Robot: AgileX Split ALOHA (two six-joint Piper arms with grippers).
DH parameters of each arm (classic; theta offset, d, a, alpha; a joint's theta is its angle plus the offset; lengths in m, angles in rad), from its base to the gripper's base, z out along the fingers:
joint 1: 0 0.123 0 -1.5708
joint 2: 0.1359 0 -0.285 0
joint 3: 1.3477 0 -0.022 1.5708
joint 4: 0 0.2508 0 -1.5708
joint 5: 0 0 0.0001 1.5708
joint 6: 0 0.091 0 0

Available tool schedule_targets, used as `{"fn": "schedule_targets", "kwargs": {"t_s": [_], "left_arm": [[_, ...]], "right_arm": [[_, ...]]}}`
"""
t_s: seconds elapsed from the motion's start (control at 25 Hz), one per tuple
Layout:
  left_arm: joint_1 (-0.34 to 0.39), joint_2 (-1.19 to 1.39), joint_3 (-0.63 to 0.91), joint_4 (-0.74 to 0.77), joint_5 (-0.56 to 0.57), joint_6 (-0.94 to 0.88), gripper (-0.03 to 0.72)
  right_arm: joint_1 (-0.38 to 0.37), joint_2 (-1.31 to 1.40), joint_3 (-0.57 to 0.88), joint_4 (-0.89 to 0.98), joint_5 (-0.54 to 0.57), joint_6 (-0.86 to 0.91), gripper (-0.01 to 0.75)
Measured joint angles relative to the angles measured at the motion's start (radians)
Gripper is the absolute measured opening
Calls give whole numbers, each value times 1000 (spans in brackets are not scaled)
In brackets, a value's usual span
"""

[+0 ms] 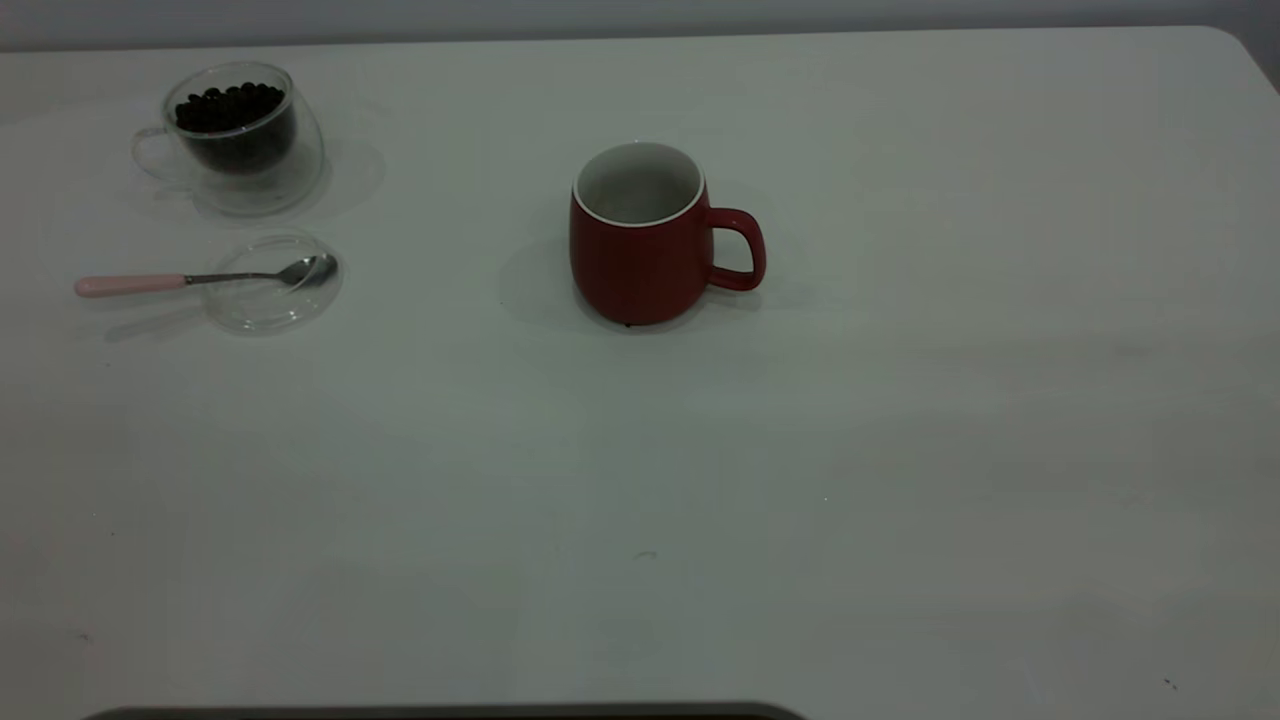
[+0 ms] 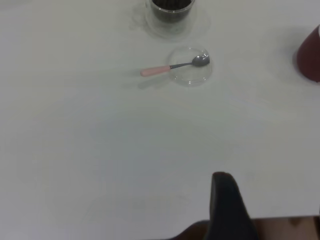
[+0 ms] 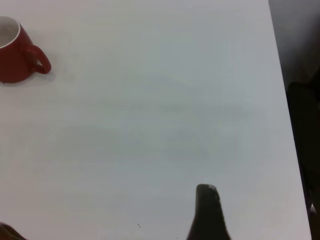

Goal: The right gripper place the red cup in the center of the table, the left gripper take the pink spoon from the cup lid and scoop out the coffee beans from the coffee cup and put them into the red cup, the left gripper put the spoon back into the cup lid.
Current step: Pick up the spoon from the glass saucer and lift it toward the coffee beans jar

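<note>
We see the red cup (image 1: 642,240) upright near the middle of the table (image 1: 900,450), well apart from both grippers. The pink spoon (image 1: 200,278) lies with its bowl on the cup lid (image 1: 272,283), just beside the coffee cup (image 1: 235,135) holding the coffee beans (image 1: 230,105). The left gripper (image 2: 227,205) and the right gripper (image 3: 207,212) each show one dark fingertip, so we cannot tell how their jaws stand.

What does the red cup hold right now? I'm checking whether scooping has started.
Empty, as far as visible: the upright red cup shows only its white inside, while the coffee beans sit in the coffee cup.
</note>
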Motion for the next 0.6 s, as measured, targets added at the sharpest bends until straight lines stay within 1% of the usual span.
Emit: {"fn": "schedule_targets", "kwargs": {"t_s": [0.12,0.28,0.36,0.4,0.52,0.6], "left_arm": [[0,262,-78,-9,-97,0,529],[0,616,-193,-31,-191,7,633],[0,773,-260,-36,-195,7,687],[0,853,-299,-41,-192,11,700],[5,1049,-408,-70,-176,51,710],[26,1152,-468,-112,-174,86,710]], "right_arm": [[0,0,0,0,0,0,590],[0,0,0,0,0,0,590],[0,0,0,0,0,0,590],[0,0,0,0,0,0,590],[0,0,0,0,0,0,590],[0,0,0,0,0,0,590]]}}
